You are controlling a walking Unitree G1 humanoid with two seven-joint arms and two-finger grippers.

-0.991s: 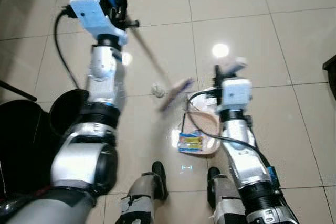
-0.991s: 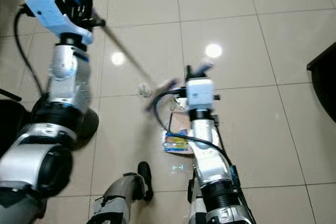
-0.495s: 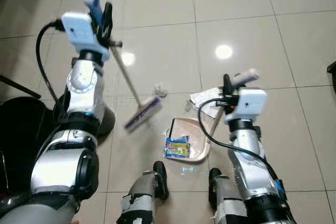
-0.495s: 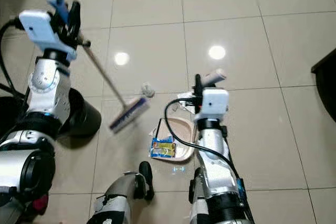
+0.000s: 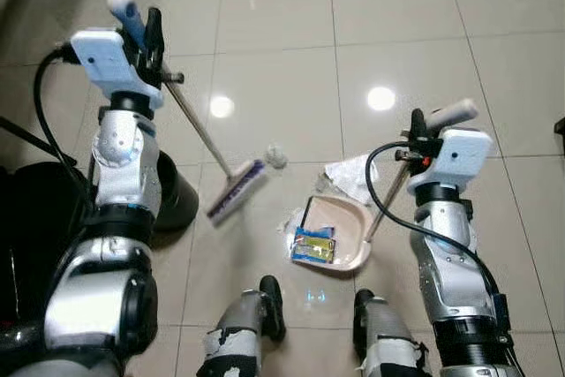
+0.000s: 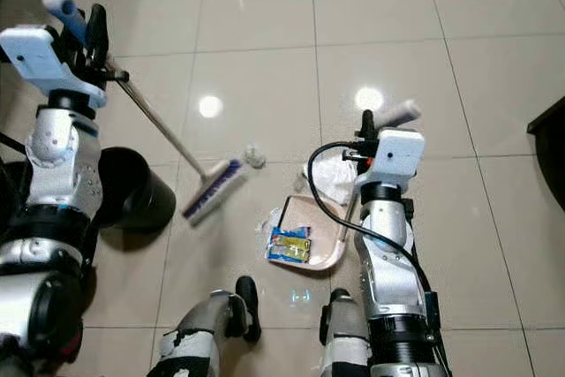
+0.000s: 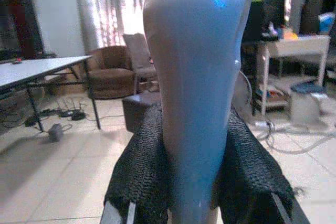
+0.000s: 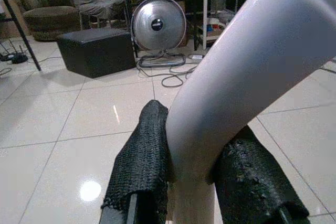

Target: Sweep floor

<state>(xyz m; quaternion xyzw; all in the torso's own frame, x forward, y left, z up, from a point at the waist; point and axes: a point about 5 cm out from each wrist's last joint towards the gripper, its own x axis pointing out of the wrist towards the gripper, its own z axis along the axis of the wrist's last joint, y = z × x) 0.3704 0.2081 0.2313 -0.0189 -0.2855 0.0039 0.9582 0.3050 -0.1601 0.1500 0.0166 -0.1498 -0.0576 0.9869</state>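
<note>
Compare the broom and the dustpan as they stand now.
The broom has a blue grip, purple bristles and a long thin shaft; the dustpan is beige with a pale handle. The broom's head carries nothing; the dustpan holds a blue-and-yellow packet. The left end effector clamps the broom, the right end effector the dustpan. Both rest on the tiled floor.

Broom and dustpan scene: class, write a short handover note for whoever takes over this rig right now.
Left claw: shut on the broom handle, raised; the brush head rests on the floor left of the dustpan.
Right claw: shut on the dustpan handle; the pan sits on the floor in front of the feet.
Done: a yellow and blue wrapper lies in the pan.
Left: a crumpled ball just beyond the brush head and a white paper at the pan's far edge are not yet in the pan. A black bin stands by the left arm.
</note>
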